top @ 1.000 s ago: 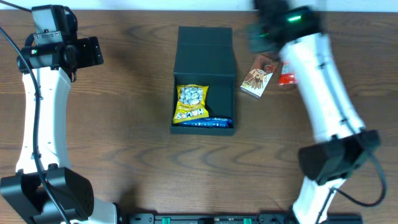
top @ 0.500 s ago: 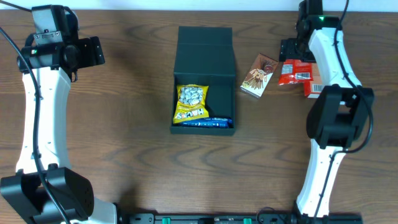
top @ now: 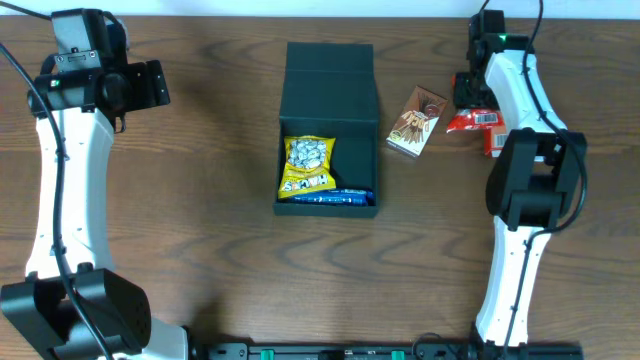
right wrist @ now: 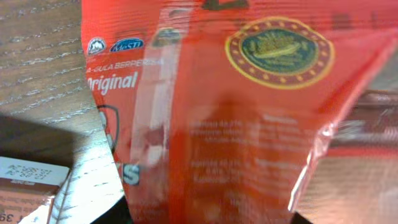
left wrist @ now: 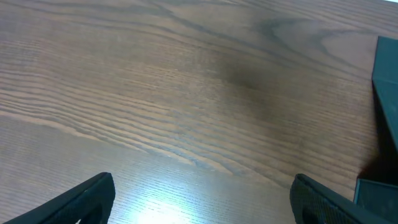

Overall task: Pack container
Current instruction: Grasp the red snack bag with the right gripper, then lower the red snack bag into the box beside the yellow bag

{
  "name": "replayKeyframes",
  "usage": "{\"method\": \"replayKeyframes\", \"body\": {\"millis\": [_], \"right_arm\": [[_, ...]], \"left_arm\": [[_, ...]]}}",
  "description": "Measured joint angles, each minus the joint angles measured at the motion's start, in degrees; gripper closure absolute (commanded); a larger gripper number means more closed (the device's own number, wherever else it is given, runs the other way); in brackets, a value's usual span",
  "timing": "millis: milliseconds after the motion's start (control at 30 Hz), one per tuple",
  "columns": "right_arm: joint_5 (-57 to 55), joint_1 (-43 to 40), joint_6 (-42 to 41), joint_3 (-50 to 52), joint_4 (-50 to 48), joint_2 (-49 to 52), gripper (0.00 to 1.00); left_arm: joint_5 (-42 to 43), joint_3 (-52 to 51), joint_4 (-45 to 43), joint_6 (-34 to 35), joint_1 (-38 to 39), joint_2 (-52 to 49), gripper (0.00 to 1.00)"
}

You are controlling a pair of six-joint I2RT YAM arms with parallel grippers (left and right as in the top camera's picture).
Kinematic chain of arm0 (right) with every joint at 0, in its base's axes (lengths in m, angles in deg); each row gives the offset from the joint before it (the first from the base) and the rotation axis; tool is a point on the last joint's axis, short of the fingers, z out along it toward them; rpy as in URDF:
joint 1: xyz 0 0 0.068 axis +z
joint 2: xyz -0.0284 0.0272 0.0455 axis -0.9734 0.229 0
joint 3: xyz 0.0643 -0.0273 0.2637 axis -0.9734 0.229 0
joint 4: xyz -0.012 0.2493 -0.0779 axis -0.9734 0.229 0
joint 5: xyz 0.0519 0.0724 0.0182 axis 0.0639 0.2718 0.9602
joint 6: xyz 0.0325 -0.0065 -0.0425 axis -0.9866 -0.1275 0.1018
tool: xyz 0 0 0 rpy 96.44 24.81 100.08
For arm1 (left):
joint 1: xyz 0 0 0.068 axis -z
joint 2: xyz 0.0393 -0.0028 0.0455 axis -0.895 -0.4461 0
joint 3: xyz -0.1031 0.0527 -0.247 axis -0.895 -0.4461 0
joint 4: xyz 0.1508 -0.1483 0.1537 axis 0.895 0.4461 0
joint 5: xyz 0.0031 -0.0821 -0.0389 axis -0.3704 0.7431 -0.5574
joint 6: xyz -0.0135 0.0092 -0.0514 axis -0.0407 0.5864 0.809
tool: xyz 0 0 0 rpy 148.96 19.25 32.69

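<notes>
The container (top: 328, 90) is a black box in the middle of the table, its flap lid open toward the far side. Inside it lie a yellow snack packet (top: 306, 165) and a blue packet (top: 335, 197). My right gripper (top: 468, 108) is at the far right, closing on a red snack packet (top: 472, 121). That red packet (right wrist: 211, 112) fills the right wrist view, with the gripper (right wrist: 202, 218) closing round its lower part. My left gripper (top: 160, 83) hangs open over bare wood at the far left, and in its own view the gripper (left wrist: 202, 202) holds nothing.
A brown snack carton (top: 414, 122) lies between the container and the red packet. A small red carton (top: 497, 143) with a white label (right wrist: 28, 183) lies right beside the red packet. The container's dark edge (left wrist: 387, 93) shows at the right of the left wrist view.
My right arm swung to the far right corner, came down on the red packet and is closing its jaws on it; the packet now looks bunched and tilted. The left arm has not moved.
</notes>
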Motion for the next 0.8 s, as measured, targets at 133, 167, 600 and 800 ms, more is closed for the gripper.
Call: {"method": "replayKeyframes", "body": {"millis": [133,167,600,800], "right_arm": [[-0.2,0.1,-0.1,-0.7,2.2,0.0,0.78],[-0.2,0.1,-0.3,-1.4,3.5,0.0,0.79],[6.0,5.7,-2.2,-31.9,29.9,0.3,0.83],[13.7,15.4,-6.8,-34.1,37.4,0.3,0.82]], "left_arm": [[0.0,0.0,-0.1,0.0,0.0,0.0,0.09],[0.0,0.0,-0.3,0.0,0.0,0.0,0.09],[0.0,0.0,-2.1,0.0,0.0,0.0,0.09],[0.0,0.0,-2.2,0.0,0.0,0.0,0.09]]}}
